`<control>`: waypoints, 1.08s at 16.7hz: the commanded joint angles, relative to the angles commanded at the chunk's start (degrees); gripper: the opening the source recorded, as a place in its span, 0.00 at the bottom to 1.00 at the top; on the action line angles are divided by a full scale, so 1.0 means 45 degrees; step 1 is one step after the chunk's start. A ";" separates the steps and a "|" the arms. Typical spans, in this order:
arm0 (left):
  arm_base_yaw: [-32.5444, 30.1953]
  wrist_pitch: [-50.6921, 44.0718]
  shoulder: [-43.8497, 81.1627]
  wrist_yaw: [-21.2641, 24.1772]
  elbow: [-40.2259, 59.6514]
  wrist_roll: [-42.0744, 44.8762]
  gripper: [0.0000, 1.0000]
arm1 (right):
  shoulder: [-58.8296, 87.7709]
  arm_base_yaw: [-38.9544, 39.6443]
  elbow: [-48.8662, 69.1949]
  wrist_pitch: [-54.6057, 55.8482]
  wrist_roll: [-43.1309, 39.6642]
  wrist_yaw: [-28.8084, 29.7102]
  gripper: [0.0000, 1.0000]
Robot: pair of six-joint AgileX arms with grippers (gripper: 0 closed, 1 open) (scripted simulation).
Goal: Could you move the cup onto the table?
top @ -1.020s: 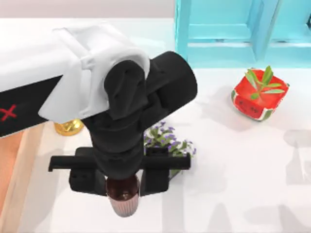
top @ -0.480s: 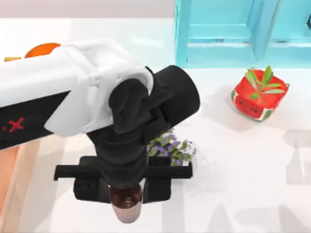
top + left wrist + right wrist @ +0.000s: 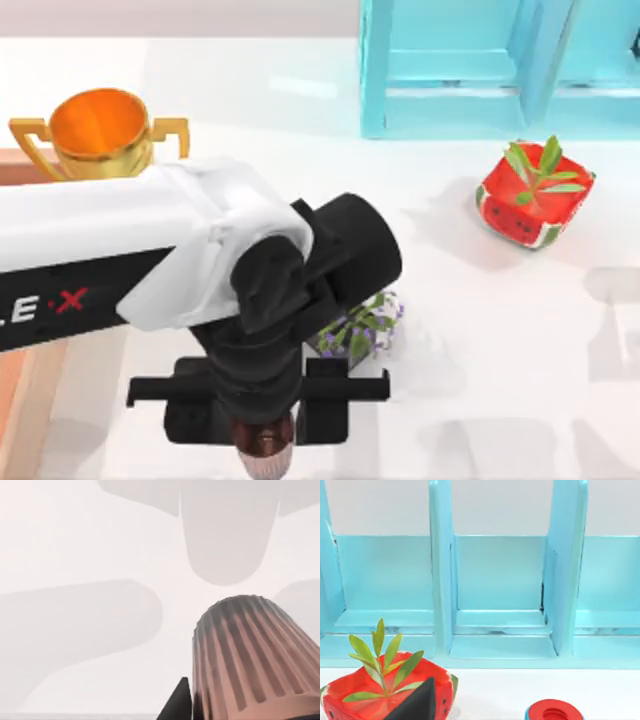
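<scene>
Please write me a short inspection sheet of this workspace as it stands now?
Surface: glossy white table.
Job's things: cup, upright, held over the table's near edge.
Clutter: gold trophy, purple flower plant, watermelon planter, red round item.
Grippers: left gripper, jaws shut on the cup; right arm parked near the shelf.
Cables: nothing seen.
Surroundings: turquoise shelf unit at the back.

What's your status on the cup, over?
Left pincer shut on cup, low over white table at near edge. Purple flower plant just behind, apart. Right arm parked by blue shelf.
</scene>
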 joint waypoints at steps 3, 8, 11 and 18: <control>0.0000 0.0000 0.0000 0.0000 0.0000 0.0000 0.00 | 0.0000 0.0000 0.0000 0.0000 0.0000 0.0000 1.00; 0.0000 0.0000 0.0000 0.0000 0.0000 0.0000 0.38 | 0.0000 0.0000 0.0000 0.0000 0.0000 0.0000 1.00; 0.0000 0.0000 0.0000 0.0000 0.0000 0.0000 0.60 | 0.0000 0.0000 0.0000 0.0000 0.0000 0.0000 1.00; 0.0000 0.0000 0.0000 0.0000 0.0000 0.0000 1.00 | 0.0000 0.0000 0.0000 0.0000 0.0000 0.0000 1.00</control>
